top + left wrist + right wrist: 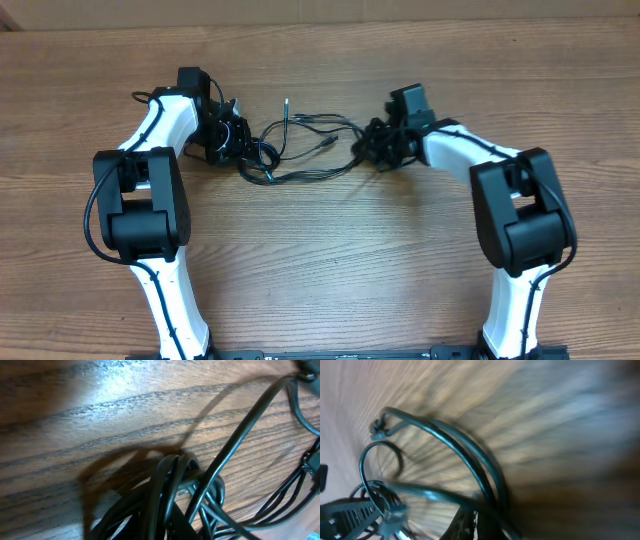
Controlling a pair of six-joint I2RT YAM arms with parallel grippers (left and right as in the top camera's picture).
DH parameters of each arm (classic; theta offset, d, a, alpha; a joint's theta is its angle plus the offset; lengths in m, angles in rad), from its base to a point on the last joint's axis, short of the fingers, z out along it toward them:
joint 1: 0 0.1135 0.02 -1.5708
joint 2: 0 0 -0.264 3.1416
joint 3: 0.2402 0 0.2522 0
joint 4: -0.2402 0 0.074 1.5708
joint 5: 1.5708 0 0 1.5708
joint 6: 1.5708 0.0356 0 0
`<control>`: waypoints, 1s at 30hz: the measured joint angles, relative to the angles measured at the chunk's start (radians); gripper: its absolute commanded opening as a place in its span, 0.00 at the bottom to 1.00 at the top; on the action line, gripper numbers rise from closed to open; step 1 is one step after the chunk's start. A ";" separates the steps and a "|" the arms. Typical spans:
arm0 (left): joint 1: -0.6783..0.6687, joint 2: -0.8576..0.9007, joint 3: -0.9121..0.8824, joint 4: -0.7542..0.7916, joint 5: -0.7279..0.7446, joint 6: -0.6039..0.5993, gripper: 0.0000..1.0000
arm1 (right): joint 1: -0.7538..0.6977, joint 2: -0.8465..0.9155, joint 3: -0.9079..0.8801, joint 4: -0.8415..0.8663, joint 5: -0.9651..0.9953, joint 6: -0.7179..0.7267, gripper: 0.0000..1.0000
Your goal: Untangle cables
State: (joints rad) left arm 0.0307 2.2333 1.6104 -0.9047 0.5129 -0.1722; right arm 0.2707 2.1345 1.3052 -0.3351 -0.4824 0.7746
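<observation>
Progress: early to middling, in my judgement. The cables (258,158) lie on the table (320,270), strung between the two hands. The left hand (228,140) is closed nearly tight on a coiled bundle; the left wrist view shows several strands (167,485) looped together right at its grip, not separated. The right hand (385,148) is fully shut at the opposite end; a strand (465,455) curves into it and appears to be pinched, though blur prevents certainty. Between the hands the strands are partly spread; one plug end (287,103) lies free, apart from both hands. Outstanding: the knot beside the left hand and the crossings toward the right hand. No cable is laid out on its own yet.
</observation>
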 measured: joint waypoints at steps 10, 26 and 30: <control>-0.003 0.000 0.000 0.000 0.015 0.000 0.12 | -0.149 -0.012 0.018 -0.232 -0.100 -0.018 0.04; -0.011 0.000 0.000 -0.001 0.064 0.000 0.13 | -0.411 -0.021 0.016 -0.539 -0.161 -0.103 0.04; -0.011 0.000 0.000 -0.001 0.068 0.000 0.13 | -0.438 -0.021 0.016 -0.568 -0.167 -0.152 0.04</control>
State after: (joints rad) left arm 0.0193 2.2333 1.6104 -0.9054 0.5808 -0.1722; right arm -0.1677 2.1132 1.3209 -0.9028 -0.6495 0.6224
